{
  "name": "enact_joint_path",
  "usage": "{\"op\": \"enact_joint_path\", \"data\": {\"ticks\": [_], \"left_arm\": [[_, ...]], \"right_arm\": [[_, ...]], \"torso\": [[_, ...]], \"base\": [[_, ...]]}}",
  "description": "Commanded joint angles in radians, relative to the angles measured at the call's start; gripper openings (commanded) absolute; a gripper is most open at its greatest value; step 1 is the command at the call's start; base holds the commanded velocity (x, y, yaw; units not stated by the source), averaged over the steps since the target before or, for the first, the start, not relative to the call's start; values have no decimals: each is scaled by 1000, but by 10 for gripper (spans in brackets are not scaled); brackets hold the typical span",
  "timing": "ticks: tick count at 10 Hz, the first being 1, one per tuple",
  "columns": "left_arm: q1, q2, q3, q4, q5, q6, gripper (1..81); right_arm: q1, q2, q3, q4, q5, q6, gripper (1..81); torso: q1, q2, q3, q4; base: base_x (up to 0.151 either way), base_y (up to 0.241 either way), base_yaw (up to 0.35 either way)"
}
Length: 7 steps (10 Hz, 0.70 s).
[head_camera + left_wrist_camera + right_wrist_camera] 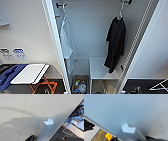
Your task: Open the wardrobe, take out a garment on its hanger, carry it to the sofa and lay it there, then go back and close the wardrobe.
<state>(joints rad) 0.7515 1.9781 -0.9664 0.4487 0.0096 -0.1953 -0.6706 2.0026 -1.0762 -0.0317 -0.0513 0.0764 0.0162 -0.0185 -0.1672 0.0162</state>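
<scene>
Wardrobe (53, 37) open, both doors swung wide. Left wrist sits by left door handle (48, 122), right wrist by right handle (129, 129); can't tell either grip state. White top (65, 42) hangs left; garment (115, 43) on hanger (120, 13) hangs long-axis vertical at right, so right arm looks closer imo.

Left gripper (32, 139), right gripper (134, 139): dark tips visible, finger state unclear.
</scene>
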Motion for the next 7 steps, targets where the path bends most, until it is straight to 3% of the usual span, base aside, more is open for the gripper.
{"op": "enact_joint_path", "data": {"ticks": [1,5,7], "left_arm": [[36,-14,302,-15,64,-32,811],[84,-112,252,-18,61,-32,811],[133,-126,190,-22,17,-32,811]], "right_arm": [[58,-44,81,27,-127,33,811],[53,-81,52,29,-128,37,811],[39,-94,4,29,-128,43,811]], "torso": [[0,0,0,0],[-2,-1,1,0],[-5,-2,2,0]], "base": [[0,0,0],[0,0,0],[0,0,0]]}}
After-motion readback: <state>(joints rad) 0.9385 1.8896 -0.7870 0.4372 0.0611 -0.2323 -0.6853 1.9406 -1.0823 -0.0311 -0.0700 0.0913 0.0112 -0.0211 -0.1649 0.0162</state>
